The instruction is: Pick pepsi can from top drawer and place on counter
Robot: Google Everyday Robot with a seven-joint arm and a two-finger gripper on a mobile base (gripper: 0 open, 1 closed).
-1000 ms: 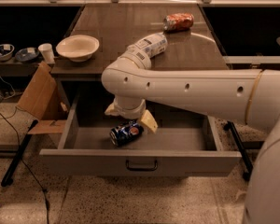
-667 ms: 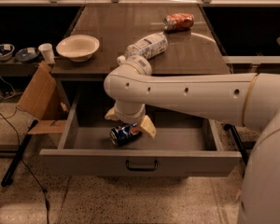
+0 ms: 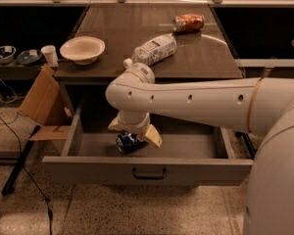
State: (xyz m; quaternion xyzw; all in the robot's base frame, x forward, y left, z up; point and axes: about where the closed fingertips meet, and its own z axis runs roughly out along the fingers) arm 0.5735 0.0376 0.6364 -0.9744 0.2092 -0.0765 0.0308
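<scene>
we see the white arm (image 3: 196, 99) first; it fills the right of the view, its body cut off by the right and bottom edges, and it reaches left across the front of the cabinet; it hides the middle of the cabinet's front edge and much of the drawer's back; behind it the counter (image 3: 206, 58) runs away from us, its far end meeting a rail at the top; the top drawer (image 3: 88, 169) stands pulled out below, its right inner corner partly covered by the arm; a cardboard box (image 3: 39, 102) leans at the left, only partly visible; on the counter a pale bowl (image 3: 82, 49) sits at the left, a plastic bottle (image 3: 154, 49) lies on its side near the middle, and an orange-red can (image 3: 188, 22) lies farther back; the gripper (image 3: 134, 132) hangs down inside the drawer, its fingers (image 3: 153, 136) spread wider than the can and holding nothing that we can make out; the pepsi can (image 3: 127, 142) lies on its side on the drawer floor between them, its top hidden by the gripper; whether the pads touch it we cannot tell.
</scene>
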